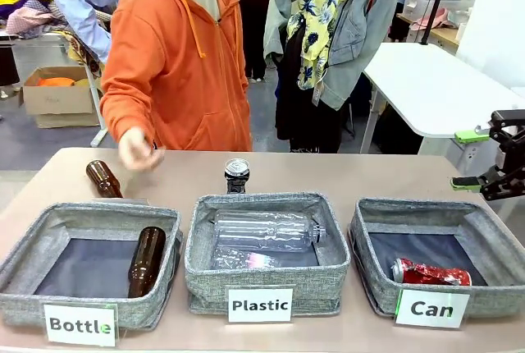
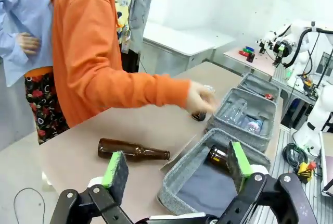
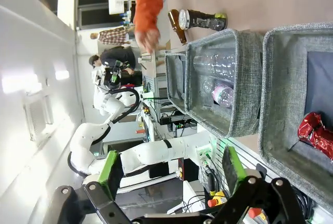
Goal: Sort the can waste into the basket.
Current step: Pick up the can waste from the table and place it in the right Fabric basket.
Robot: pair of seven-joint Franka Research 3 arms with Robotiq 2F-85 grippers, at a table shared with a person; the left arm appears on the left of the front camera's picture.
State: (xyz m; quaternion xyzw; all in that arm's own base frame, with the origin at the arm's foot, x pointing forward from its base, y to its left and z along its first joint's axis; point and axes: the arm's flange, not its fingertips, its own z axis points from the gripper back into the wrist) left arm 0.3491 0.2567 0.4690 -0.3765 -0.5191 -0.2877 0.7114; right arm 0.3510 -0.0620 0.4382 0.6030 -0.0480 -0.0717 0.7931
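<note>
The crushed red can (image 1: 431,272) lies in the right-hand grey basket labelled "Can" (image 1: 484,234); the right wrist view shows the red can (image 3: 315,133) inside that basket (image 3: 281,78). The black can with a silver top (image 1: 237,176) stands on the table just behind the middle basket, also seen as the black can (image 3: 200,21). My right gripper (image 1: 467,158) hangs open and empty beyond the table's right edge, above and right of the Can basket; its own view shows the right gripper (image 3: 171,169) open. My left gripper (image 2: 178,164) is open and empty, hovering near the Bottle basket (image 2: 208,182).
A person in an orange hoodie reaches a hand (image 1: 138,152) over the table's far left. One brown bottle (image 1: 103,179) lies on the table, another (image 1: 146,259) in the "Bottle" basket (image 1: 33,246). The "Plastic" basket (image 1: 267,205) holds clear bottles.
</note>
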